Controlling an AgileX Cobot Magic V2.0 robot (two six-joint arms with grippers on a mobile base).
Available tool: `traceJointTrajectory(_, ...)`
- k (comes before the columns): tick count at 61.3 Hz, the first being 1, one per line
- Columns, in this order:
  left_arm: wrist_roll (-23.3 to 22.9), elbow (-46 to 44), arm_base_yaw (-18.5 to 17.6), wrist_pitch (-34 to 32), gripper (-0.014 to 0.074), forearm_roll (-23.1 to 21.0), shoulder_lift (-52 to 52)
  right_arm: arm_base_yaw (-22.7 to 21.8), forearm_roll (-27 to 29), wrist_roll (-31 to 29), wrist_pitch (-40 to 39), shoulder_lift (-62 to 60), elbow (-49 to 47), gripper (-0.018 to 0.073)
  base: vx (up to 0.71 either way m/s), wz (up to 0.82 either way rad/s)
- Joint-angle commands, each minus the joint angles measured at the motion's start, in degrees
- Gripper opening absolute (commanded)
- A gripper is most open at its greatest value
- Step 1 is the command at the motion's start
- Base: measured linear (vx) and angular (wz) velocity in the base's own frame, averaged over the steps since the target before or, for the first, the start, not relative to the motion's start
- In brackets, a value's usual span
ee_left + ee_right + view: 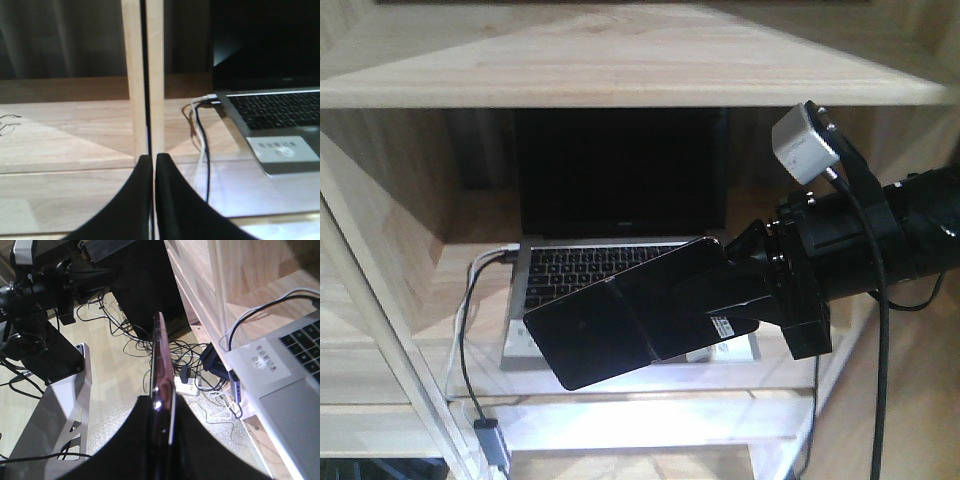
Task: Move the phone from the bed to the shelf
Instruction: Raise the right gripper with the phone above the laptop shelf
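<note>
Right hand [162, 412] grips phone [160, 355] edge-on, clear of laptop [292, 405], shelf [265, 295] edge beside.

Open laptop [280, 110] on pale shelf [65, 135]

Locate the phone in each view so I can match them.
Exterior front: phone, lower centre, flat face toward the camera, in front of the laptop.
Left wrist: not in view.
Right wrist: phone, centre, edge-on.
Shared landmark: the laptop, in all three views.
</note>
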Motion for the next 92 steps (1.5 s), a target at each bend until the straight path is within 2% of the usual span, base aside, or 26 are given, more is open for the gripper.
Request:
traceJointTrajectory(1,-0.22,0.13,-0.18,-4.20,0.0001,-0.37,-0.27,-0.08,5.35,-0.39,4.64,-1.76,-1.33,-0.0001,0.14,0.09)
traceJointTrajectory(92,-0.22,0.13,-0.18,-4.20,0.0001,-0.37,-0.27,-0.08,5.35,-0.39,4.63,-1.75,-1.33,-0.0001,0.04,0.02)
